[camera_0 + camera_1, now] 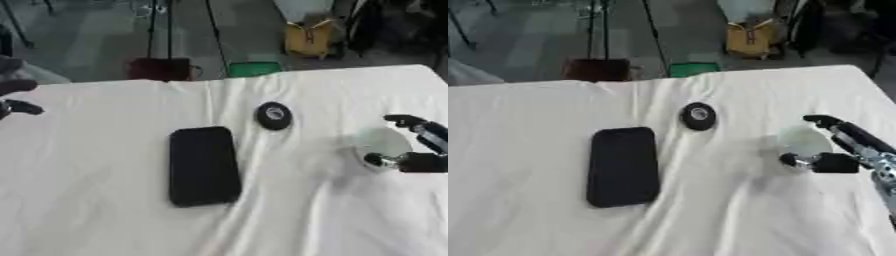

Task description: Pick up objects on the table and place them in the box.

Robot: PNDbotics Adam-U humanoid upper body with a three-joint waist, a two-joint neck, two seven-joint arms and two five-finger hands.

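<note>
A black flat rectangular slab (204,166) like a phone lies on the white cloth near the middle. Just beyond it to the right sits a small round black disc (274,115) with a pale centre. At the right edge my right hand (839,163) reaches in from the side. Its finger hovers over the far side and its thumb is at the near side of a pale, roundish, translucent object (802,141) resting on the cloth. Only a dark sliver of my left hand (16,107) shows at the far left edge, fingers spread and holding nothing.
The white tablecloth (105,220) is wrinkled, with folds running toward the front. Past the far table edge, on the floor, stand a dark red container (160,68), a green item (254,68) and a yellow object (308,39). Tripod legs rise behind them.
</note>
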